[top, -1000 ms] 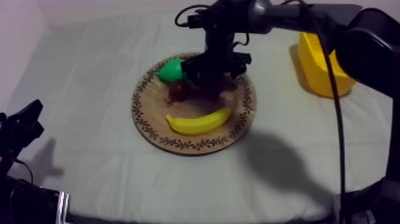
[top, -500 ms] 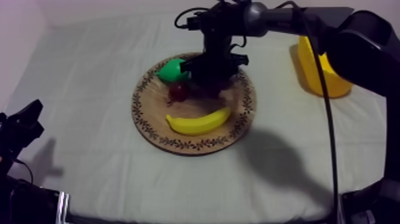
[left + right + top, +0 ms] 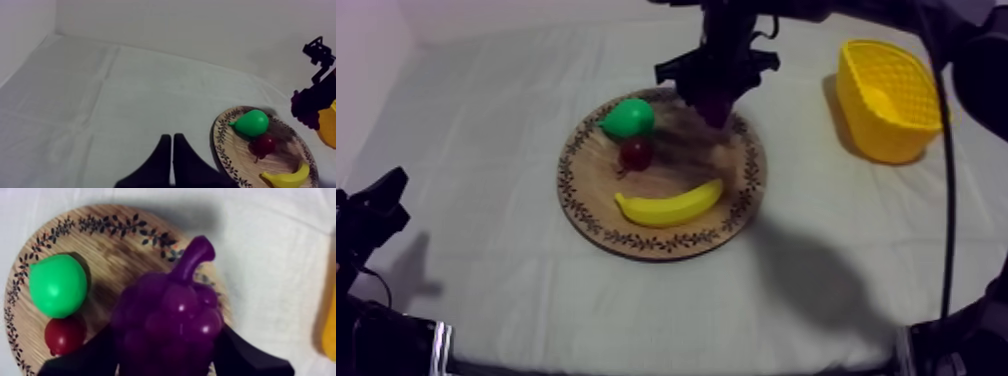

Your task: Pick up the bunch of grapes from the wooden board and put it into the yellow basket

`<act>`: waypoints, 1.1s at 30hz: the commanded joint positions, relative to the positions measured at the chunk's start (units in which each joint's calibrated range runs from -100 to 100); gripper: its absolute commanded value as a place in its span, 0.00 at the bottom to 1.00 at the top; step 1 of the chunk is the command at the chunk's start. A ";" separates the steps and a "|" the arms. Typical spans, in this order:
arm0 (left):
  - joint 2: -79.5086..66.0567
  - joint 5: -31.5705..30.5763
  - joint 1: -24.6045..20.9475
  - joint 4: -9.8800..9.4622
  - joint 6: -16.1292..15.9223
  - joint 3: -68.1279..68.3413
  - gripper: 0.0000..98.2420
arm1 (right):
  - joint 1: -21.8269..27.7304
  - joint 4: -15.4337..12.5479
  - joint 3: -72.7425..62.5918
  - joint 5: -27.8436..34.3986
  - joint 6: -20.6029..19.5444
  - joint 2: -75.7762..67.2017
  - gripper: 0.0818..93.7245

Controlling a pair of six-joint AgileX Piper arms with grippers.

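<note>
**Grapes gripped above the board's far rim**

Lower left of the top view: left gripper point(image 3: 374, 212) low at the table's edge, well apart from the fruit. From its own wrist, fingers point(image 3: 165, 155) pressed together in a narrow wedge, nothing between.

Centre: wooden board point(image 3: 598, 215) carrying pear point(image 3: 629, 117), small red fruit point(image 3: 636, 153) and banana point(image 3: 671, 205).

Upper centre, over the board's far-right rim: bunch of grapes point(image 3: 715, 100) clamped in right gripper point(image 3: 716, 88), hanging clear of the wood. From the right wrist, one black finger against each flank of the bunch, spread just to its width, stem pointing away.

Upper right: yellow basket point(image 3: 881, 135), well apart from the grapes.
</note>
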 commanded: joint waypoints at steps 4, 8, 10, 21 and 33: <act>0.00 0.00 -0.02 0.01 0.00 -0.02 0.00 | 1.24 1.57 1.26 1.00 0.53 -5.92 0.36; 0.00 0.00 -0.02 0.01 0.00 -0.02 0.00 | 3.17 2.67 1.56 1.75 0.37 -9.02 0.36; 0.00 0.00 -0.02 0.01 0.00 -0.02 0.00 | 4.35 3.09 1.61 2.04 0.31 -10.33 0.36; 0.00 0.00 -0.02 0.01 0.00 -0.02 0.00 | 11.97 5.08 1.96 3.07 0.55 -15.09 0.36; 0.00 0.00 -0.02 0.01 0.00 -0.02 0.00 | 19.88 5.87 5.16 1.28 2.68 -17.89 0.36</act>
